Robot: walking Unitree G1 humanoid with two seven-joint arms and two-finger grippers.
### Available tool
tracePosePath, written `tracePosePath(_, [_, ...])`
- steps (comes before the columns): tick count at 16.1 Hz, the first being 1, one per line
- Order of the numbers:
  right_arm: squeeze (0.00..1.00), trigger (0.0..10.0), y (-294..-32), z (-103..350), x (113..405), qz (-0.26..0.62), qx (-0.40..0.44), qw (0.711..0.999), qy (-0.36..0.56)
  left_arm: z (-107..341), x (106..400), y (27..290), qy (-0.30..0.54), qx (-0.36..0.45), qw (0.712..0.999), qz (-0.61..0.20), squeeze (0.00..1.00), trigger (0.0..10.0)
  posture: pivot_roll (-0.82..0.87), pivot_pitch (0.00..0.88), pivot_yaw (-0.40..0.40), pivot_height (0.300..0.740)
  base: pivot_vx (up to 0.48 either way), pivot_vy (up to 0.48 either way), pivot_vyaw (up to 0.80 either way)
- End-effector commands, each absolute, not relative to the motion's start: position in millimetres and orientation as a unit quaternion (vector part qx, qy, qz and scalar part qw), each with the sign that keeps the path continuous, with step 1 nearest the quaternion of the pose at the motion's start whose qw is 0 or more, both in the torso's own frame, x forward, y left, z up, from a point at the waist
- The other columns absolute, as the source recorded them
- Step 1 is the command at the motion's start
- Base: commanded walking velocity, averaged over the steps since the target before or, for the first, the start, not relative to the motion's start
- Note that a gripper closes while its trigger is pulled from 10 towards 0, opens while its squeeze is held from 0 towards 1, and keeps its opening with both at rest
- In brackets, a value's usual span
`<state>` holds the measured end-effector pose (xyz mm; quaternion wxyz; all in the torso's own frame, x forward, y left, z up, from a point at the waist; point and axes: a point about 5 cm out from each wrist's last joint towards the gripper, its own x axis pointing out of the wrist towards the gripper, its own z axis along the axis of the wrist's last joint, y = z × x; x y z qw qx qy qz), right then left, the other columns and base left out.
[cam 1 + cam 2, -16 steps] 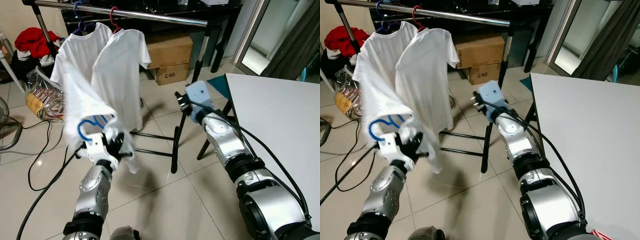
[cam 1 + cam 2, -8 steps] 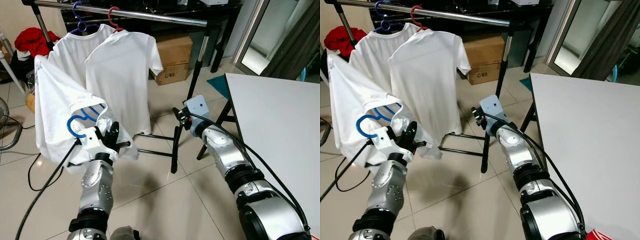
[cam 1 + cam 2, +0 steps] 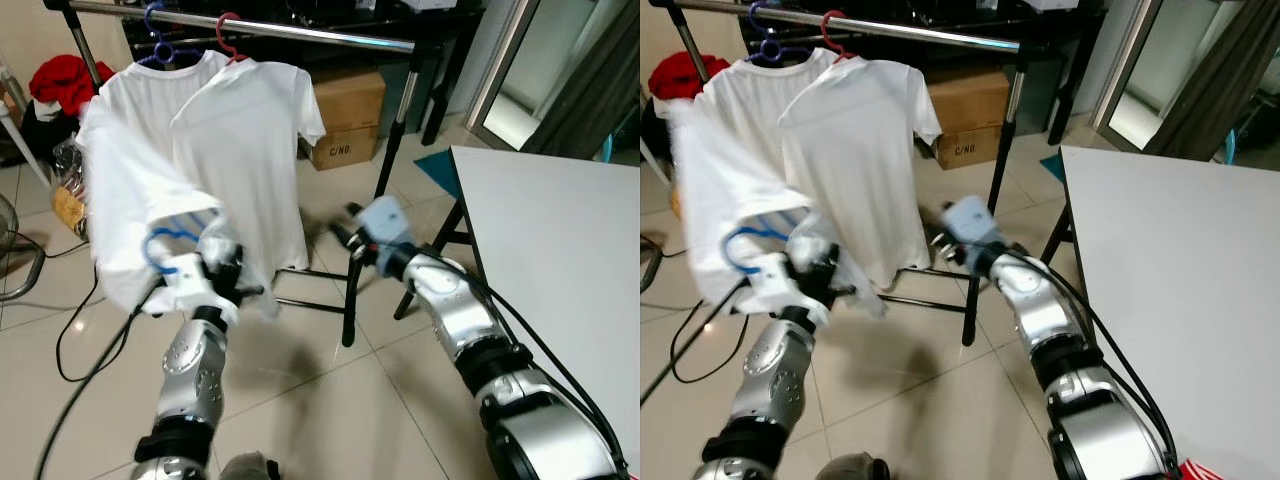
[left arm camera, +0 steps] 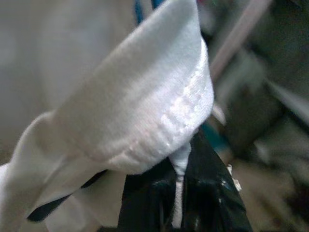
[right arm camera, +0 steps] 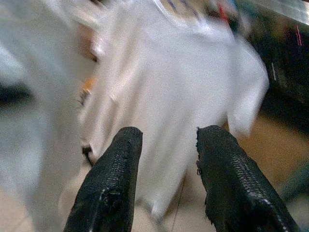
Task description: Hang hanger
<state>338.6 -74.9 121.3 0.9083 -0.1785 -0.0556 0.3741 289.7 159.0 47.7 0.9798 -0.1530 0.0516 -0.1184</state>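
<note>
Left gripper [image 3: 222, 283], raised before the rack, fingers closed on a white shirt [image 3: 130, 215] at its collar, the cloth pinched between them in the left wrist view. Blue hanger [image 3: 165, 247] sits inside that shirt, hook free, below and in front of the rail [image 3: 300, 33]. Two more shirts hang from the rail, on a blue hook and a red hook [image 3: 226, 25]. Right gripper [image 5: 166, 181], blurred, empty, fingers apart, apparently pointing toward the hung shirts. Desk [image 3: 560, 230] at right.
</note>
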Motion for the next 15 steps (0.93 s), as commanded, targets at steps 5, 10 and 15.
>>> tracePosePath(5, [0.0,10.0,-81,151,350,0.351,-0.284,0.882,-0.135,24,259,164,0.171,-0.085,0.942,-0.275,0.0,10.0,0.1,0.0,-0.017,0.74,0.0,0.0,0.0])
tracePosePath(10, [0.0,10.0,-105,161,356,0.37,-0.453,0.795,-0.163,24,236,212,0.263,0.06,0.892,-0.363,0.0,10.0,0.11,0.0,-0.016,0.74,0.0,0.0,0.0])
tracePosePath(15, [1.0,10.0,-121,148,344,0.459,-0.525,0.702,-0.144,37,231,238,0.304,0.136,0.853,-0.403,0.0,10.0,0.11,0.0,-0.015,0.74,0.0,0.0,0.0])
